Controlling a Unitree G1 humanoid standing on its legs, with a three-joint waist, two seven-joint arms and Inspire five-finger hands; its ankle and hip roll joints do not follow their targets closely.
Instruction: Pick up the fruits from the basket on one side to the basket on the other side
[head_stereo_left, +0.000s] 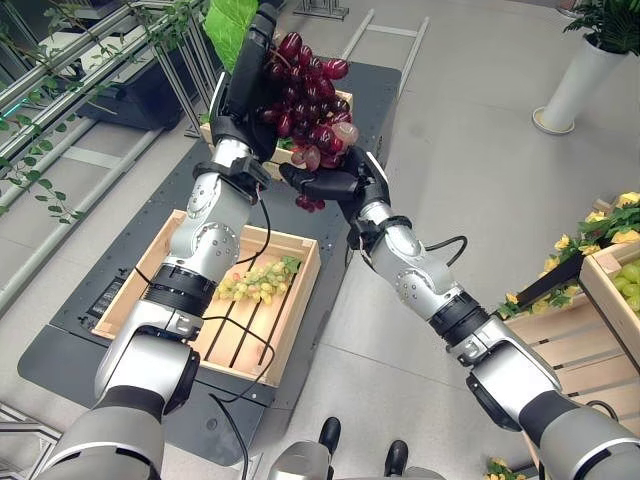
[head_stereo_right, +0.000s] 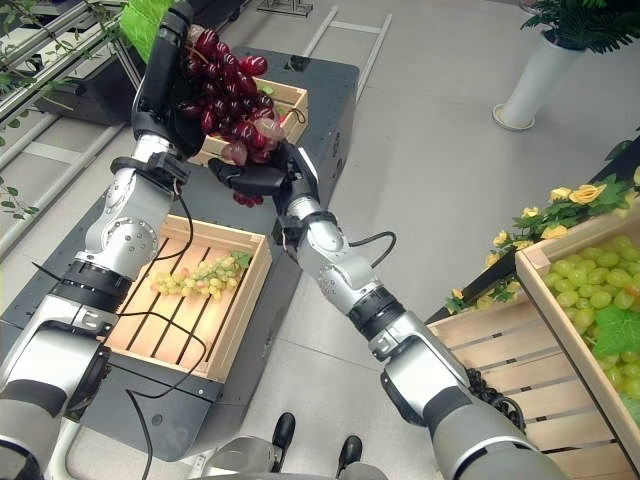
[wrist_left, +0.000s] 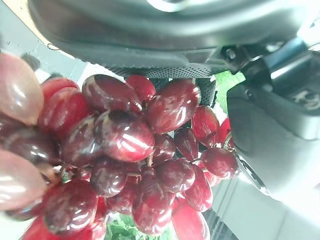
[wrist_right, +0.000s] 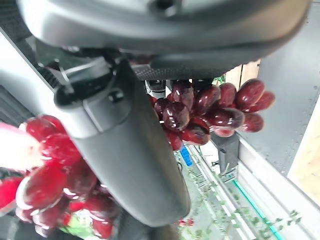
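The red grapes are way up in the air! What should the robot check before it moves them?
1. Red grapes held: ok, both hands are on the bunch.
2. Left hand grip: ok, it clasps the bunch from the side.
3. Right hand support: ok, it cups the bunch from below.
4. Loose grapes: cannot tell; a few hang below the right hand.
5. Near crate: ok, it has room beside the green grapes.
6. Far crate cleared: ok, the bunch hangs above its rim.
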